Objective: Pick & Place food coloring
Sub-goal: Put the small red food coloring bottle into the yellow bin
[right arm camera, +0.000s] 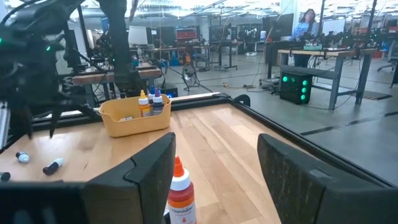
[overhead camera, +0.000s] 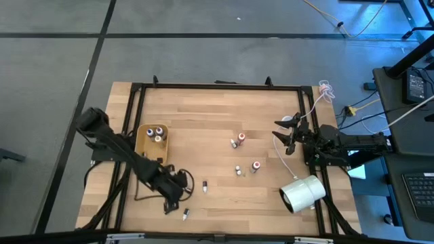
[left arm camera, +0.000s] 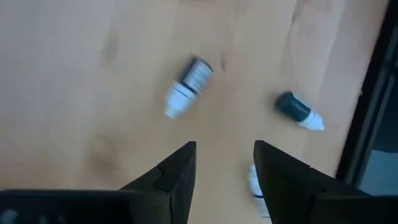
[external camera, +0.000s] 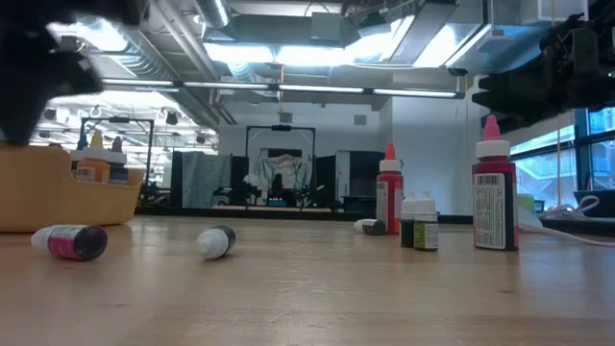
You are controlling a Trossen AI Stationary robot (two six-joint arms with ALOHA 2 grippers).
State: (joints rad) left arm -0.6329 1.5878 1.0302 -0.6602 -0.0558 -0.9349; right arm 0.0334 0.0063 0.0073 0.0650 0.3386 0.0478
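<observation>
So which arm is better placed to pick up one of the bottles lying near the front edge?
The left. Its tool hangs open right above the lying bottles, close to the tray. The right tool waits across the table by the upright bottles.

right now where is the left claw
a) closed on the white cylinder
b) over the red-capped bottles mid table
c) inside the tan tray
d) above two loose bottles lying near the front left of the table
d: the high view shows the left claw by the lying bottles, open and empty in its wrist view.
</observation>
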